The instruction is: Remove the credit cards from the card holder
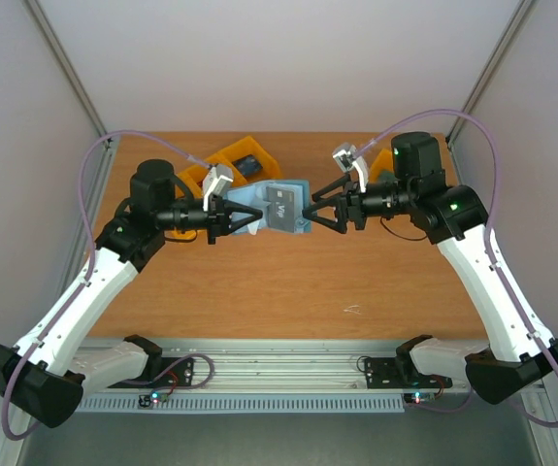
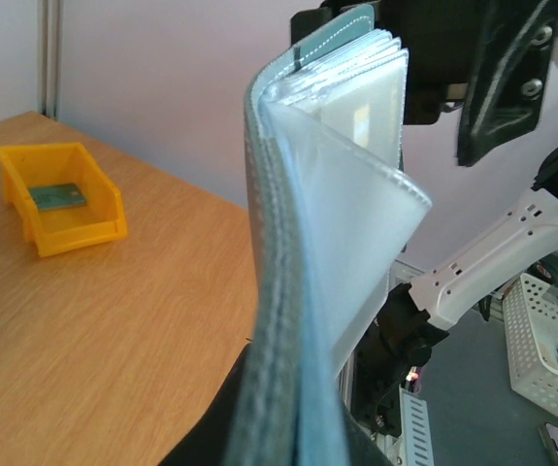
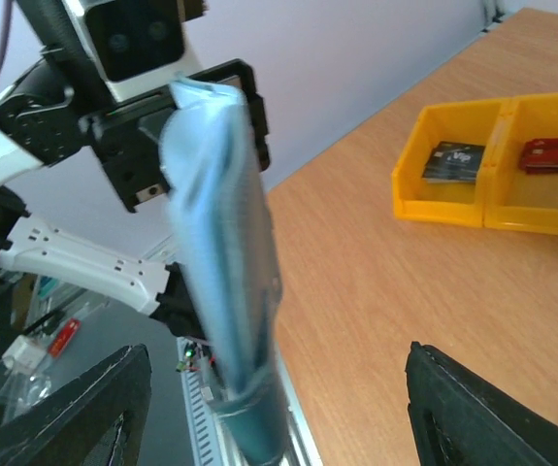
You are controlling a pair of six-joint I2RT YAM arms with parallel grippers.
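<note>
My left gripper [image 1: 243,216] is shut on one edge of the blue-teal card holder [image 1: 277,206] and keeps it in the air above the table. A dark grey card [image 1: 281,201] shows in the open holder. In the left wrist view the card holder [image 2: 293,252] stands edge-on, its pale pockets [image 2: 361,214] fanned out, and my left gripper [image 2: 293,432] clamps its lower end. My right gripper [image 1: 310,214] is open at the holder's other edge. In the right wrist view the card holder [image 3: 225,262] hangs between the wide-apart fingers [image 3: 84,408] without touching them.
Orange bins [image 1: 245,160] stand at the back of the table. One bin [image 3: 448,180] holds a dark card [image 3: 453,160], and the bin beside it [image 3: 550,209] holds a red card [image 3: 555,152]. Another orange bin [image 2: 60,199] holds a card [image 2: 60,197].
</note>
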